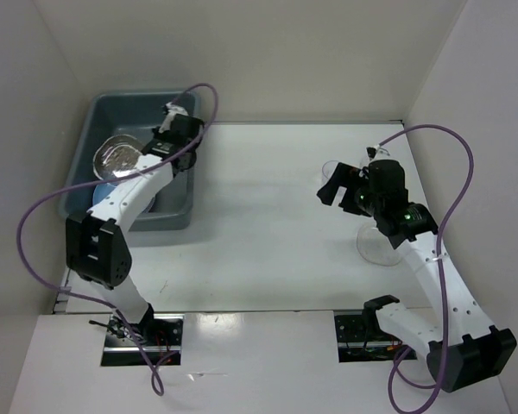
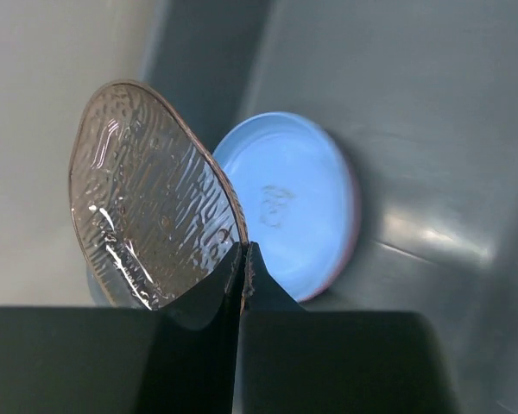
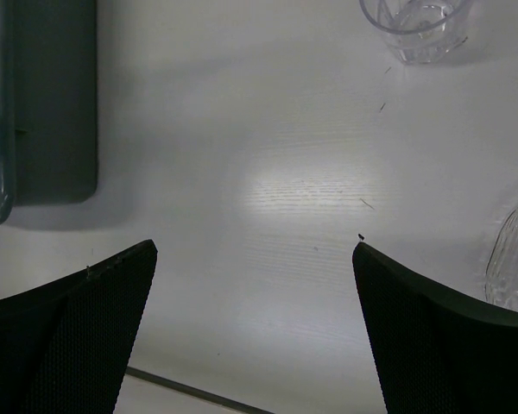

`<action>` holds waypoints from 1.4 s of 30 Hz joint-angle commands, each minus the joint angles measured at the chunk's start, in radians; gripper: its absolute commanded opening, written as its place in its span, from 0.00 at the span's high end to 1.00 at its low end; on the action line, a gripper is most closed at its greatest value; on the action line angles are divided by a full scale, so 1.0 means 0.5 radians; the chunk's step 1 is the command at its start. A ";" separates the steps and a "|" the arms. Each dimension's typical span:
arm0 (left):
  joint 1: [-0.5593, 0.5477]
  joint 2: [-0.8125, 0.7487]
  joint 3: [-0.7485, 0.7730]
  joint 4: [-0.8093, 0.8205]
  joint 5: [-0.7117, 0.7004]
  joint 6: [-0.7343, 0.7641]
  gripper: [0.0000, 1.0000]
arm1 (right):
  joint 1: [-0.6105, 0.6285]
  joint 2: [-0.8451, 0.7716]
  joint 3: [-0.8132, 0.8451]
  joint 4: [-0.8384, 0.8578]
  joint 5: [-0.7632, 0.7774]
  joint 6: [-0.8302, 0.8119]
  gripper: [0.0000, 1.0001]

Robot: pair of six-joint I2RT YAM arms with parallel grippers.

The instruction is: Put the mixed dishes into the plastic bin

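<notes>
The plastic bin stands at the back left; its grey inside fills part of the left wrist view. My left gripper is over the bin, shut on the rim of a clear ribbed plate, which it holds on edge. A blue plate lies in the bin below it. My right gripper is open and empty above the bare table. A small clear cup stands beyond it. Another clear plate lies under the right arm.
White walls close in the table at the left, back and right. The bin's corner shows at the left of the right wrist view. Purple cables loop from both arms. White table lies between bin and right gripper.
</notes>
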State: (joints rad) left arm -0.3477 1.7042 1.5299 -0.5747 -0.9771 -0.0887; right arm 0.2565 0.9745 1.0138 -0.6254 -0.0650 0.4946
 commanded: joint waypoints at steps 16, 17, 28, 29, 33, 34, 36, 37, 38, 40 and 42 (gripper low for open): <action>0.373 0.245 -0.047 0.158 0.580 -0.132 1.00 | -0.031 -0.206 -0.086 0.070 -0.057 0.115 0.01; 0.392 0.264 -0.023 0.158 0.580 -0.154 1.00 | -0.031 -0.206 -0.107 0.048 -0.030 0.115 0.01; 0.499 0.387 0.039 0.140 0.856 -0.172 0.62 | -0.031 -0.271 -0.128 0.005 -0.011 0.152 0.01; 0.499 0.387 0.066 0.140 0.856 -0.172 0.58 | -0.031 -0.271 -0.107 0.005 -0.011 0.152 0.01; 0.499 0.289 0.124 0.122 0.929 -0.194 0.50 | -0.031 -0.228 -0.089 0.023 -0.029 0.152 0.01; 0.499 0.203 0.164 0.091 0.963 -0.221 0.50 | -0.031 -0.210 -0.089 0.024 -0.029 0.152 0.01; 0.481 0.080 0.189 0.091 1.128 -0.240 0.50 | -0.031 -0.188 -0.070 0.024 -0.029 0.134 0.01; 0.441 -0.051 0.220 0.109 1.211 -0.258 0.50 | -0.031 -0.167 -0.070 0.042 -0.029 0.134 0.01; 0.420 -0.107 0.250 0.109 1.309 -0.258 0.50 | -0.031 -0.148 -0.070 0.042 -0.029 0.134 0.01; 0.380 -0.205 0.321 0.109 1.717 -0.347 0.50 | -0.031 -0.096 -0.049 0.060 -0.029 0.134 0.01; 0.279 -0.227 0.376 0.210 2.041 -0.454 0.50 | -0.031 0.020 0.031 0.060 -0.011 0.109 0.01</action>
State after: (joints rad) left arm -0.1486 1.6836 1.6360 -0.5507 -0.2527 -0.2298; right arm 0.2478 0.9321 0.9627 -0.6292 -0.0830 0.5629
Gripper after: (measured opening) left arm 0.496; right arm 0.991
